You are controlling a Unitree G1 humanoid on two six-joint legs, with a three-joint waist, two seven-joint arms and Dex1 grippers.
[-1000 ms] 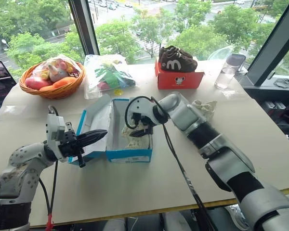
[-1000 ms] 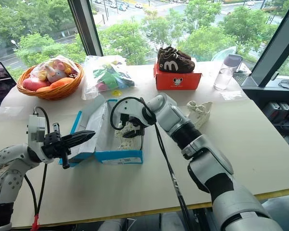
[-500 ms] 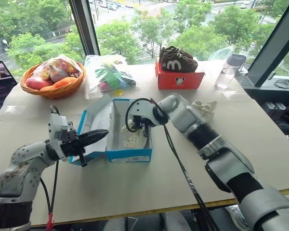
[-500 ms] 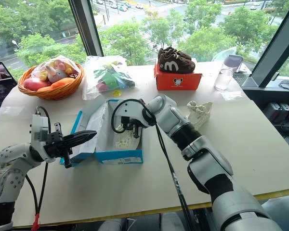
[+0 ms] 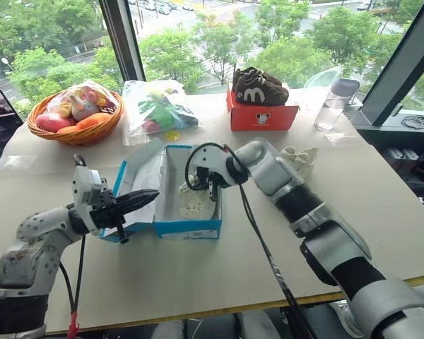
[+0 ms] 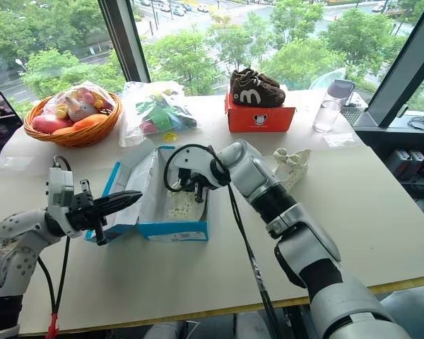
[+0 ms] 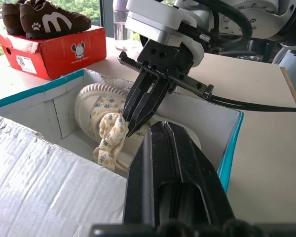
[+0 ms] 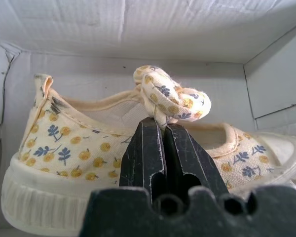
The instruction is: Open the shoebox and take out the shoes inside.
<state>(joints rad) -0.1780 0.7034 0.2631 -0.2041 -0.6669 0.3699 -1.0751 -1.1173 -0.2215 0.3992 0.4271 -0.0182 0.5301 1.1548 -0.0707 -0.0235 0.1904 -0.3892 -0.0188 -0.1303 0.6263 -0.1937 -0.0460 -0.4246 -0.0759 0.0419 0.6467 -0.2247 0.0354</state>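
The blue shoebox [image 5: 191, 227] stands open mid-table, its lid [image 5: 145, 176] folded out to the left. Inside lies a cream shoe [image 5: 192, 205] printed with small yellow and blue flowers. My right gripper [image 5: 210, 189] reaches down into the box and is shut on the shoe's fabric bow [image 8: 170, 101]; the left wrist view shows its fingertips [image 7: 138, 116] pinching that knot. Another cream shoe [image 5: 300, 157] rests on the table right of the box. My left gripper [image 5: 145, 198] is shut and empty, level, pointing at the box's left wall beside the lid.
A red-orange box [image 5: 261, 116] with dark brown shoes on top stands behind the shoebox. At the back left are a basket [image 5: 74, 120] of toys and a filled plastic bag [image 5: 155, 109]. A clear bottle [image 5: 336, 102] stands at the back right.
My right gripper closed on the shoe's bow inside the box and drew up a little, rolling its wrist. The left arm has kept still.
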